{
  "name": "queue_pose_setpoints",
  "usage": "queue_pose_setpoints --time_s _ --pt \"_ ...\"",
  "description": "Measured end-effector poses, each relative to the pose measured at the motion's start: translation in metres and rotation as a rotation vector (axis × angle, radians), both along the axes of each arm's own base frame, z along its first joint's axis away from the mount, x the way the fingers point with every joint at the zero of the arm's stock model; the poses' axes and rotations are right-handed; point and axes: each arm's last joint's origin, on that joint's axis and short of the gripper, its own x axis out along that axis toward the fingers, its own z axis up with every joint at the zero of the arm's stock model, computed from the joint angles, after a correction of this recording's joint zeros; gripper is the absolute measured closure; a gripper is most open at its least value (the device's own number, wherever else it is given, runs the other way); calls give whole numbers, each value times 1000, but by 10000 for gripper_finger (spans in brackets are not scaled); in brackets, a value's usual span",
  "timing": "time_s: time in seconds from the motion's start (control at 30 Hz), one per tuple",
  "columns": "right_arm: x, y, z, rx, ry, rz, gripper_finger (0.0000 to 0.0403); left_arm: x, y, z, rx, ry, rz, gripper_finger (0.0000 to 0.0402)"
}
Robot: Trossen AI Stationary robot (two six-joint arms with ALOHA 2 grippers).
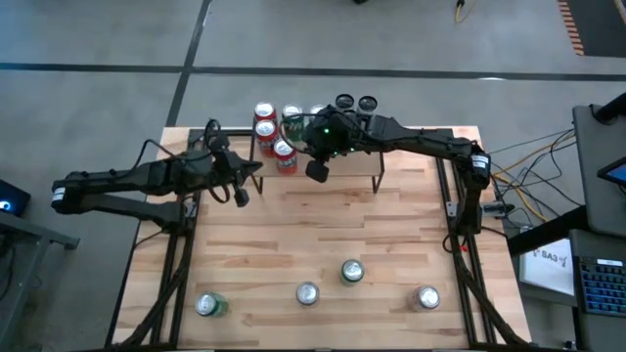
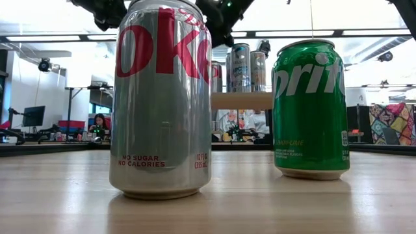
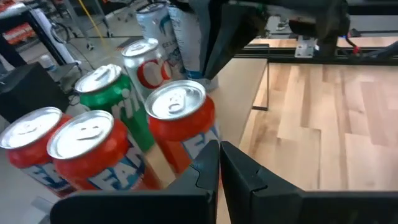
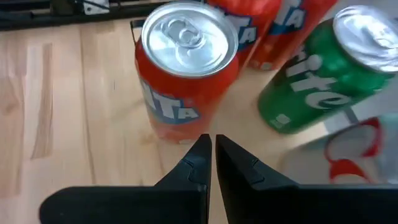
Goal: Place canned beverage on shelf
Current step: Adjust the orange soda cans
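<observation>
The shelf (image 1: 391, 156) is a small light-wood board on black legs at the table's far middle. Several cans stand upright on its left half, among them red cans (image 1: 264, 122) and a green one (image 1: 291, 123). The nearest red can (image 1: 284, 154) also shows in the right wrist view (image 4: 186, 68) and the left wrist view (image 3: 180, 118). My right gripper (image 1: 318, 171) (image 4: 213, 155) is shut and empty, above the shelf just short of that can. My left gripper (image 1: 242, 194) (image 3: 219, 168) is shut and empty, just off the shelf's left end.
Several cans stand upright on the table's near part: a green one (image 1: 208, 305), a silver one (image 1: 307, 292), a green one (image 1: 352, 272) and a silver one (image 1: 427, 296). In the low view a Diet Coke can (image 2: 161, 97) and a Sprite can (image 2: 310, 107) stand close.
</observation>
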Motion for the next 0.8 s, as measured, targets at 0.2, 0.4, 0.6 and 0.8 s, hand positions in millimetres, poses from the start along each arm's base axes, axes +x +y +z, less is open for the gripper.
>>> queue_pose_setpoints --time_s 0.2,0.4,0.6,0.8 --pt "10 -2 -11 -8 -7 9 390 2 -3 -2 -27 1 -8 402" --pt "13 -2 -7 -21 -49 10 390 2 -3 -2 -51 -12 4 402" --pt "14 0 -7 -23 -60 16 390 2 -3 -4 -51 -7 4 402" --pt "18 4 -4 -33 -100 30 390 2 -3 -4 -54 -7 6 402"
